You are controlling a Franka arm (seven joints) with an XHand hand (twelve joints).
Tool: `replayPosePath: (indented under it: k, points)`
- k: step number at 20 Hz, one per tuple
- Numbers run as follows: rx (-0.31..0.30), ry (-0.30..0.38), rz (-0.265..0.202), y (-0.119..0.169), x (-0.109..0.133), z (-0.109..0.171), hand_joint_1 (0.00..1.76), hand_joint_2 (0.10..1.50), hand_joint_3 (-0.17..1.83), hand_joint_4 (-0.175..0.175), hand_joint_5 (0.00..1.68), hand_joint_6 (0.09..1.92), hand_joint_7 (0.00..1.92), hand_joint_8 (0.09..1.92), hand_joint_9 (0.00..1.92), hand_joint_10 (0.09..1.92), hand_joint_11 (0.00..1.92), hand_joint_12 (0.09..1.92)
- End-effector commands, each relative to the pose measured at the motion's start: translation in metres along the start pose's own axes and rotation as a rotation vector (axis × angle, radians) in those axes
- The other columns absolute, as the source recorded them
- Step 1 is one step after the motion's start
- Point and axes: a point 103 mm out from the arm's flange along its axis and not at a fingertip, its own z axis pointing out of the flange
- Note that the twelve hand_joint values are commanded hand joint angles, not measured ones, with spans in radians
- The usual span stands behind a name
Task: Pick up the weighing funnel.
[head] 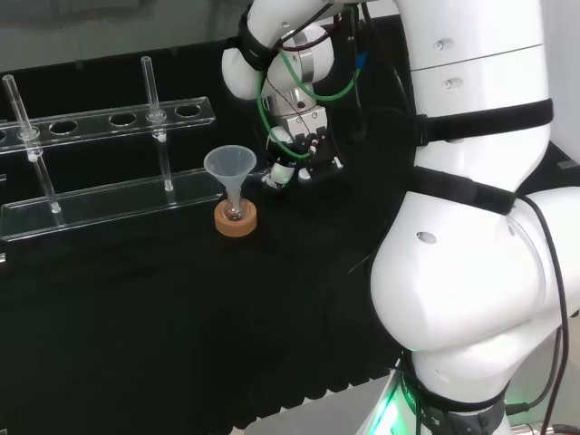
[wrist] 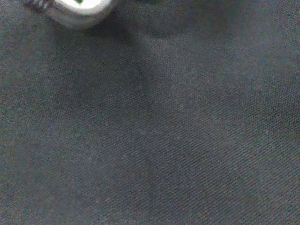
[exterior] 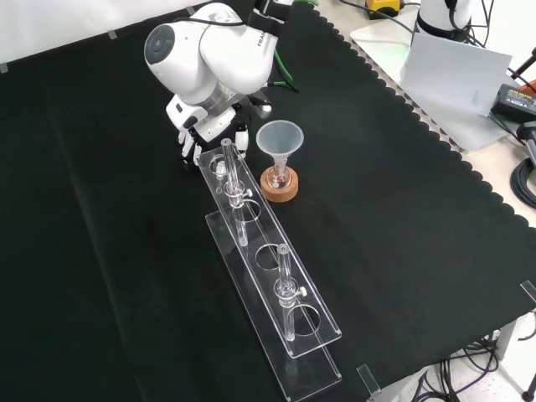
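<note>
Weighing funnel: I cannot tell where it is. Nothing on the cloth or at the hand reads plainly as that small clear piece.

Hand (exterior: 211, 126): low over the cloth, pointing down. In the front view it is at the far end of the clear rack (exterior: 276, 285), to the left of the funnel (exterior: 279, 138). In the head view the hand (head: 297, 154) hangs just right of the funnel (head: 227, 168), apart from it. I cannot tell whether it is open or closed, or whether it has hold of anything.

Funnel: upright, mouth up, stem down into a cork ring (exterior: 279, 186) just beside the rack.

Rack: long, lying on the cloth, round holes along its top. Two glass tubes stand in it, one near the hand (exterior: 230, 180) and one farther down (exterior: 285, 276).

Arm (head: 471, 181): big white links at the right of the head view.

Wrist view: close black weave (wrist: 164, 140), with a blurred white bit of the hand (wrist: 77, 11) at the edge.
</note>
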Motion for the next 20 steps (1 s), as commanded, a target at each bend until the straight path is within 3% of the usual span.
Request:
replayPosePath:
  k: [1,5,20]
  points:
    - [-0.025,-0.025,0.024,-0.002,-0.004,-0.006,1.04,0.84,0.5,0.175,1.04,1.02,0.6,0.66,0.92,0.44,0.69,1.17]
    - [-0.039,-0.026,0.027,-0.011,-0.011,-0.016,1.05,0.76,0.65,0.175,1.06,1.03,0.63,0.64,0.96,0.4,0.73,1.15]
    - [-0.081,-0.041,0.093,-0.069,-0.048,-0.056,1.07,0.73,0.67,0.175,1.11,0.96,0.63,0.64,0.99,0.38,0.78,1.12]
